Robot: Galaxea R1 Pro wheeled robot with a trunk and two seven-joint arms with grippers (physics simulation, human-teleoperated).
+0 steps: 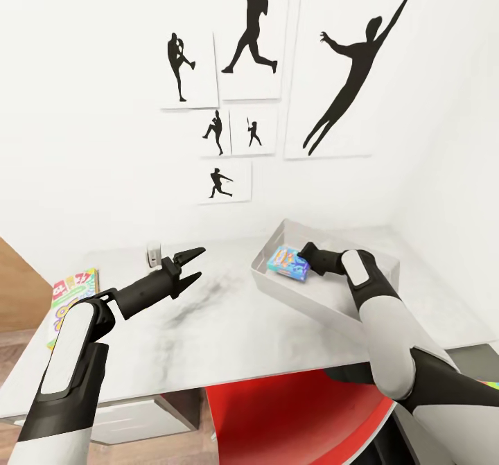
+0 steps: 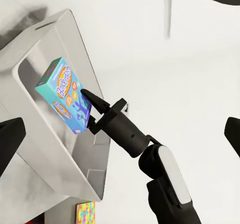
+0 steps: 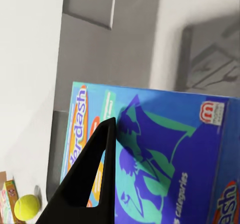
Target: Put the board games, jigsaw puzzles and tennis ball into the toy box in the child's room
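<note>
The light grey toy box (image 1: 374,292) stands on the table's right half. My right gripper (image 1: 310,258) is shut on a blue and teal board game (image 1: 287,262), holding it tilted inside the bin near its left wall. In the left wrist view the same game (image 2: 62,94) hangs in the toy box (image 2: 55,39), pinched by the right gripper's fingers (image 2: 95,101). The right wrist view has the game (image 3: 170,154) up close behind one finger (image 3: 95,174), with the tennis ball (image 3: 26,206) far off. My left gripper (image 1: 190,264) is open above the table's middle. A jigsaw puzzle (image 1: 69,299) lies at the table's left end.
The grey-white table (image 1: 229,333) meets a white wall with black athlete silhouettes (image 1: 253,21). A small white upright object (image 1: 152,253) stands by the wall behind my left gripper. A red chair (image 1: 291,416) sits under the table's front edge. Wood shows at the far left.
</note>
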